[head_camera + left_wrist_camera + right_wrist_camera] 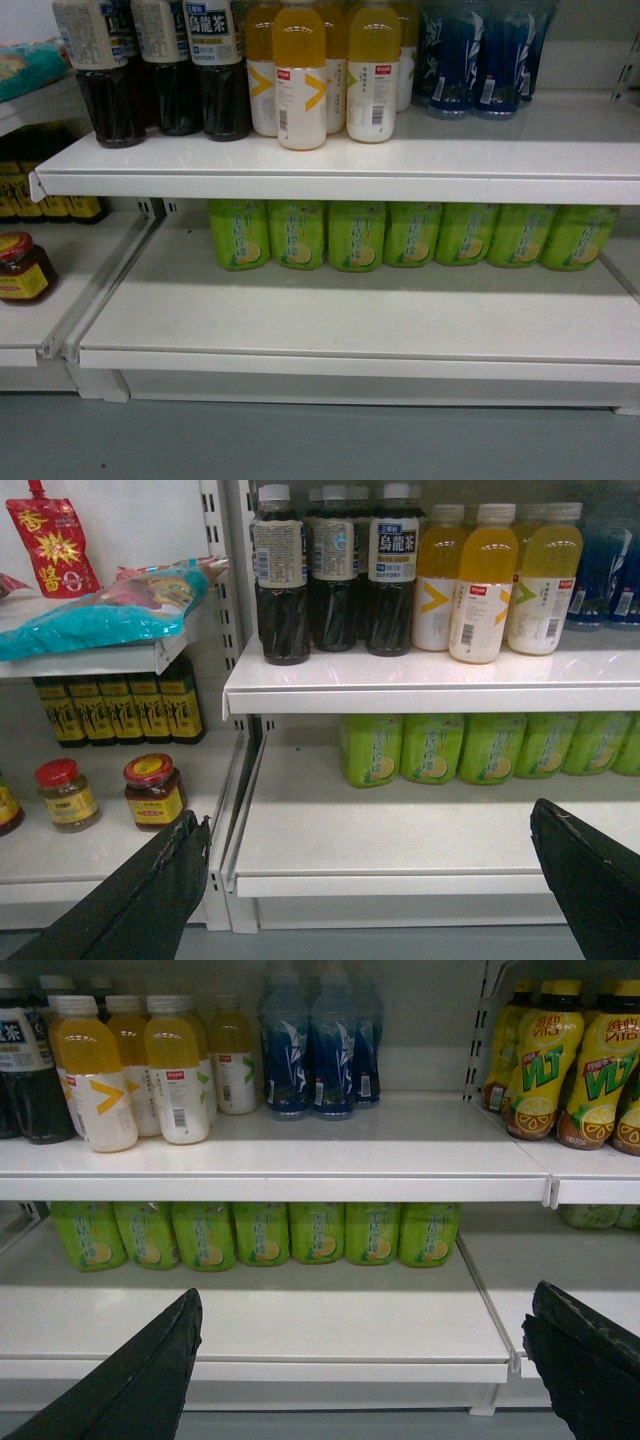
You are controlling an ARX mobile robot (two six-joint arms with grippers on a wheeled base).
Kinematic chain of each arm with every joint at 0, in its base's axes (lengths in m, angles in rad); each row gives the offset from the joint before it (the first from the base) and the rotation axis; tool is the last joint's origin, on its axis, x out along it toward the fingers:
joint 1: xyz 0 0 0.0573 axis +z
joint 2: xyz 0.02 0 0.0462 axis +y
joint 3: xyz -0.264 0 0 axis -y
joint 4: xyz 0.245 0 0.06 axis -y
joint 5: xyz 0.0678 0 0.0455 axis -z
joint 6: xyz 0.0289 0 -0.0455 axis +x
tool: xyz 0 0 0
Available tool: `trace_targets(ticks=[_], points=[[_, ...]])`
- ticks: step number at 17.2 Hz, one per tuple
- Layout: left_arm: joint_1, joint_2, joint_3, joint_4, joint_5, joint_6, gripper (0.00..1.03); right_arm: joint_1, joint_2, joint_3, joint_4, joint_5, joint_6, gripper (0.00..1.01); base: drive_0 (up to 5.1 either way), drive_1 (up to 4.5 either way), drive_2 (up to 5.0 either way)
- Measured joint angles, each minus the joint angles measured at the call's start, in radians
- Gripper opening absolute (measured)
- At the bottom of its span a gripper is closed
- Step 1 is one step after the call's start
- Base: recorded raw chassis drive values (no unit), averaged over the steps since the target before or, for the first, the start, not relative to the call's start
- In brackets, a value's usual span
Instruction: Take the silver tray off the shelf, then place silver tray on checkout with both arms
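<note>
I see no tray anywhere: not in the head view, not in either wrist view. The shelf [330, 320] in front of me is bare along its front half, with only green bottles [400, 235] lined up at the back. The board above carries dark tea bottles [160, 70], orange bottles [300, 75] and blue bottles [480, 55]. To the left, a neighbouring bay holds jars [155, 790] and a teal packet [100, 605].

My left gripper [370, 880] hangs in front of the shelf with its jaws spread wide and nothing between them. The right gripper [370, 1360] looks the same: released, empty, facing the lower board. Neither arm shows in the head view, so both sit low and back from the shelving.

The checkout is not in sight either. Judging from this, the task is at its very start: no grasp made, nothing lifted, nothing carried. I would first have to find the tray, perhaps on another board outside these views, then bring both arms to its rim.
</note>
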Motion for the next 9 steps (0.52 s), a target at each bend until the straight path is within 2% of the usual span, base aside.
trace_targets(ticks=[9], points=[[0.0,0.0,0.0,0.0,0.0,0.0,0.98,0.0,0.0,0.0,0.0,0.0,0.0,0.98,0.0,0.0,0.0]])
